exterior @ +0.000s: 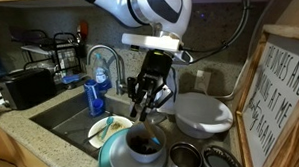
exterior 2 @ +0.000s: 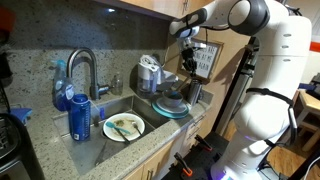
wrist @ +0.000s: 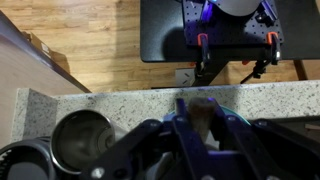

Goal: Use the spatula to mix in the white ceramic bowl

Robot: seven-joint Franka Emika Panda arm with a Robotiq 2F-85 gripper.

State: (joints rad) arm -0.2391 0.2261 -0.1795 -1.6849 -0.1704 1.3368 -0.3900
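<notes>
The white ceramic bowl (exterior: 144, 145), small, deep and dark inside, stands on a teal plate (exterior: 115, 152) at the counter's front; it also shows in an exterior view (exterior 2: 170, 100). My gripper (exterior: 149, 102) hangs straight above the bowl, fingers pointing down, and also shows in an exterior view (exterior 2: 185, 62). In the wrist view my gripper (wrist: 200, 130) is closed around a pale greyish thing, the spatula (wrist: 200, 112), held upright between the fingers. Its head is hidden from the wrist camera. The spatula is too thin to make out in both exterior views.
A white plate (exterior: 100, 130) with a teal utensil (exterior: 110, 124) lies in the sink. A wide white bowl (exterior: 203, 113) sits behind, with a metal cup and a dark round container beside the teal plate. A blue bottle (exterior: 97, 92) and a faucet (exterior: 108, 60) stand by the sink. A framed sign (exterior: 279, 98) stands at the side.
</notes>
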